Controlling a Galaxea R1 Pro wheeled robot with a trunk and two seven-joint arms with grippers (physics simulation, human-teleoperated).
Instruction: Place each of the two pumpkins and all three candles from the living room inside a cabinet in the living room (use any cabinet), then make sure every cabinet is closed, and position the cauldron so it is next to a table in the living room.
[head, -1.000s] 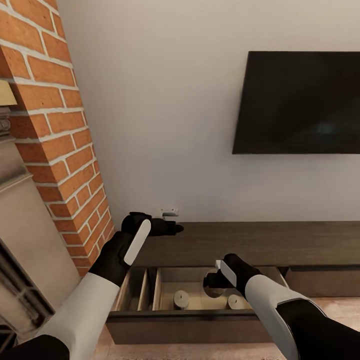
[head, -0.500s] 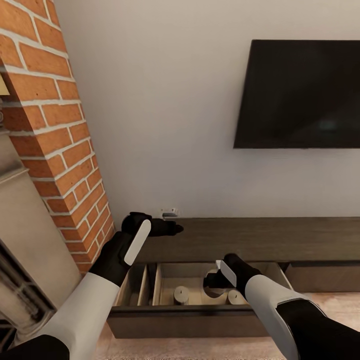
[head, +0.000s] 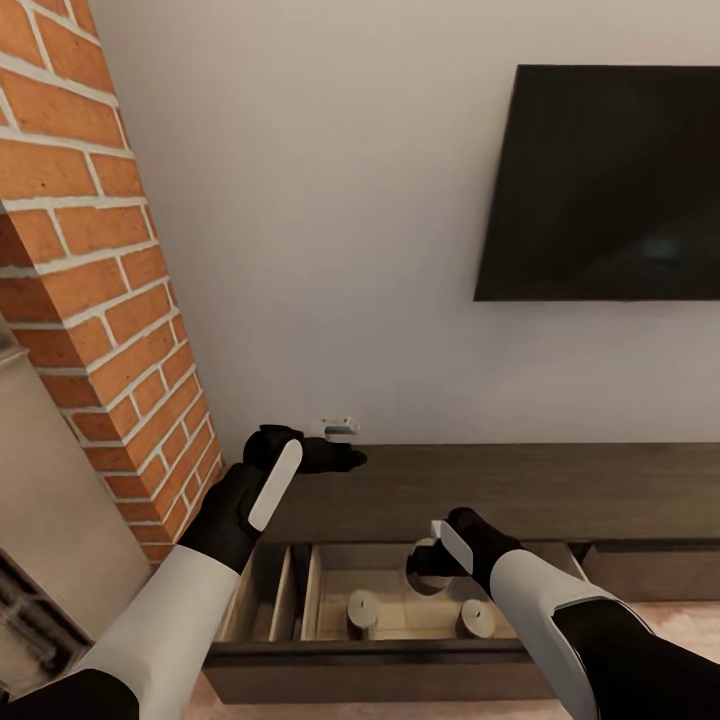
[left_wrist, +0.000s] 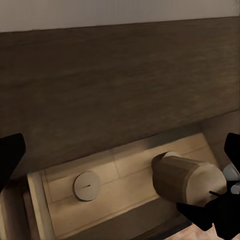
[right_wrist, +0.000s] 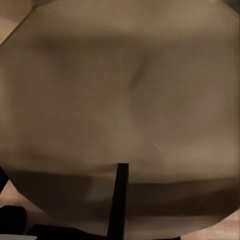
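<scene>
The long dark-brown cabinet (head: 520, 485) stands against the wall with one drawer (head: 400, 655) pulled out. Two squat tan candles (head: 362, 607) (head: 476, 618) stand on the drawer's pale floor. Above that drawer my right gripper (head: 428, 562) is shut on a third candle (head: 422, 570), whose tan body looms large in the right wrist view (right_wrist: 120, 100). My left gripper (head: 335, 456) hovers open over the cabinet top, holding nothing. The left wrist view looks down on one candle in the drawer (left_wrist: 87, 186) and on the held candle (left_wrist: 187, 177).
A red-brick fireplace (head: 100, 300) rises close on the left, beside my left arm. A black TV (head: 610, 180) hangs on the wall above the cabinet, and a white socket (head: 338, 427) sits just over its top. A shut drawer front (head: 650, 570) lies to the right.
The whole picture has shifted, so the camera moved. Both arms keep their pose, and the right gripper still holds the candle over the open drawer.
</scene>
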